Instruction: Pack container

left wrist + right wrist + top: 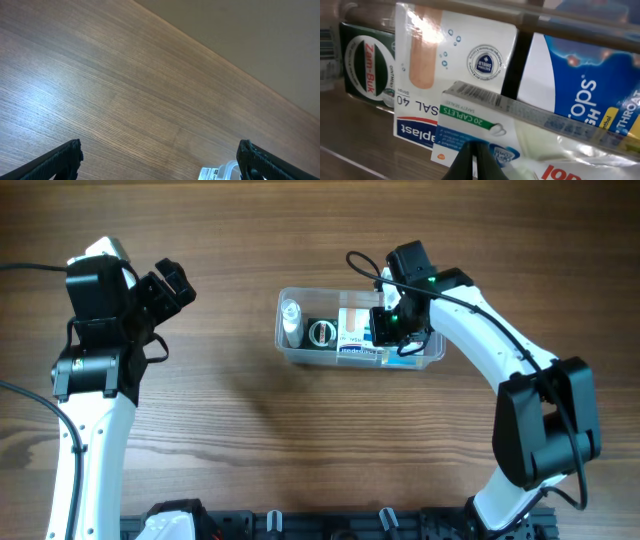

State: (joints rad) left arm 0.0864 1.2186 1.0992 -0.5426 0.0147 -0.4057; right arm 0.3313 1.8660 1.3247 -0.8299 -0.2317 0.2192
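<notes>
This looks to me like a robotics lab bench rather than a home. My left arm [100, 440] and right arm [480, 340] rise from a black rail [300, 525] at the 6 o'clock edge of a wood-grain table [250, 440]. A black cable [30, 268] trails in from 9 o'clock. One clear container [285, 350] of pharmacy packets sits near centre, and a plain beige wall [250, 30] stands beyond.

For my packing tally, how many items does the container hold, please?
5 visible: white bottle at left end, Zam-Buk pack beside it, plaster box mid, caplets box overlapping it, blue throat-drops pack right; right gripper may hide more.
</notes>
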